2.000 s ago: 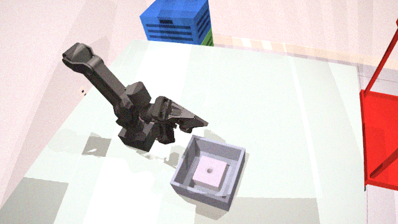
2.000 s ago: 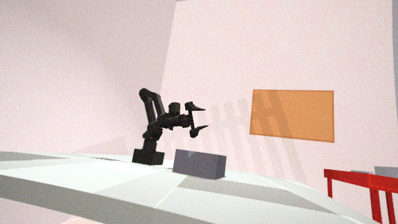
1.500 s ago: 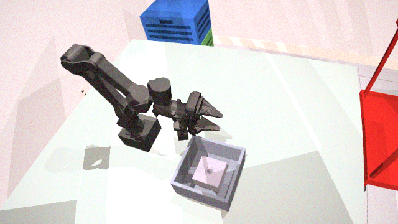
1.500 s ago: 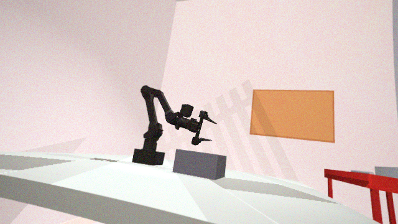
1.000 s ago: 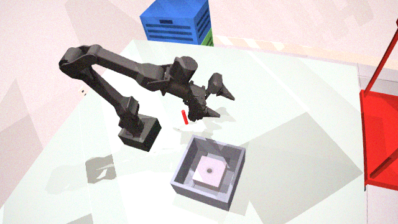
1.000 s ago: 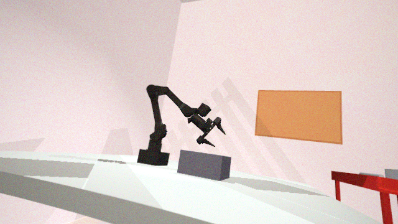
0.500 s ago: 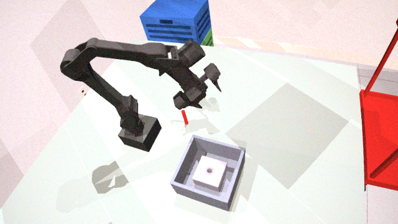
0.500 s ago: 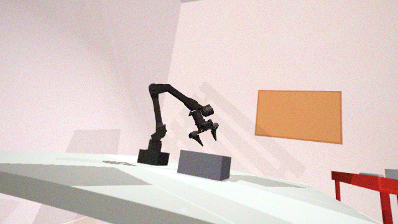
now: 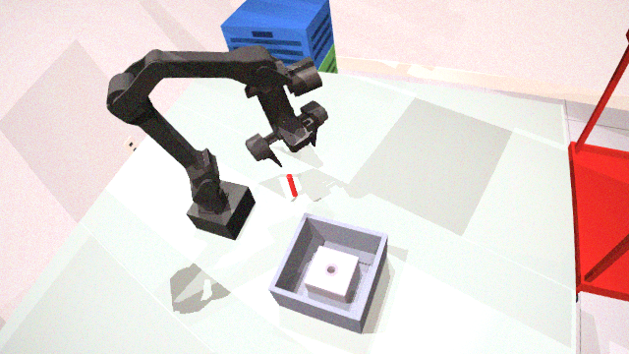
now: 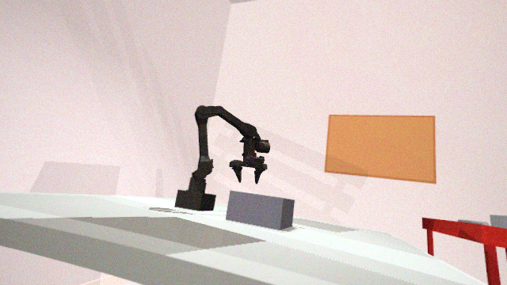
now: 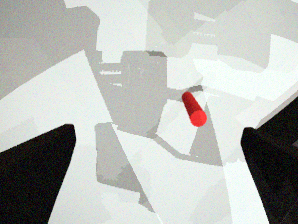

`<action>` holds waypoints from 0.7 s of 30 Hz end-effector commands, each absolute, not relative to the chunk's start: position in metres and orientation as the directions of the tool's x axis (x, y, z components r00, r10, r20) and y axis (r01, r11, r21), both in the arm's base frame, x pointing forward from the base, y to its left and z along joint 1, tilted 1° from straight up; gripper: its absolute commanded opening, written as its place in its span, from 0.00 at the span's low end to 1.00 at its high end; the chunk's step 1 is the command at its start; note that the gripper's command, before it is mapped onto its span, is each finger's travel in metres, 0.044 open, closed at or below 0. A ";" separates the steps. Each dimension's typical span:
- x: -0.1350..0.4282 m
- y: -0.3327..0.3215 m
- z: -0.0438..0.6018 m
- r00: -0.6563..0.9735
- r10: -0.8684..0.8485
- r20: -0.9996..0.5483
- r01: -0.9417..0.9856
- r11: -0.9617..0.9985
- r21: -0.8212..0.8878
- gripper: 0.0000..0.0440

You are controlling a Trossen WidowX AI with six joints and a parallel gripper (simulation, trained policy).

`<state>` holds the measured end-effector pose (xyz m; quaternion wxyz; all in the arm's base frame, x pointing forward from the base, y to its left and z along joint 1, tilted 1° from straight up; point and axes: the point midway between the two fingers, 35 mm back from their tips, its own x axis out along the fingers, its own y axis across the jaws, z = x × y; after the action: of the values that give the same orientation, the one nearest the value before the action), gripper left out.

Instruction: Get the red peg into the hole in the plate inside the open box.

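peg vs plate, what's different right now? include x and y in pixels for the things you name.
Colour: the peg (image 9: pixel 292 186) (image 11: pixel 193 107) is red, the plate (image 9: pixel 318 261) white.
Shape: the peg is a slender round rod, the plate a squarish block with a hole (image 9: pixel 331 269) in its top.
Place: the peg is on the table (image 9: pixel 491 265) (image 10: pixel 131 257) (image 11: pixel 200 200), outside the box (image 9: pixel 319 316) (image 10: pixel 253 210); the plate is inside it.
Shared: neither is in the gripper (image 9: pixel 298 155) (image 10: pixel 248 183) (image 11: pixel 159 127), which is open.

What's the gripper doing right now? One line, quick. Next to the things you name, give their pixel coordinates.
Gripper (image 9: pixel 298 156) (image 10: pixel 248 183) (image 11: pixel 161 135): open, jaws wide apart, holding nothing; the red cylindrical peg (image 9: pixel 292 185) (image 11: pixel 192 106) is outside its grip.
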<state>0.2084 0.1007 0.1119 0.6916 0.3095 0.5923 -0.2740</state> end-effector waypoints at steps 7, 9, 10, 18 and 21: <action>0.186 0.097 0.097 -0.011 -0.106 -0.994 0.699 0.711 -0.084 1.00; 0.183 0.095 0.092 -0.036 -0.125 -0.992 0.689 0.716 -0.115 1.00; 0.181 0.095 0.090 -0.046 -0.133 -0.990 0.684 0.718 -0.129 1.00; 0.175 0.092 0.068 -0.101 -0.190 -0.977 0.657 0.725 -0.208 1.00; 0.175 0.091 0.058 -0.107 -0.205 -0.973 0.650 0.726 -0.225 1.00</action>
<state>0.1769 0.0929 0.0660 0.6479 0.1767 0.6648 -0.3271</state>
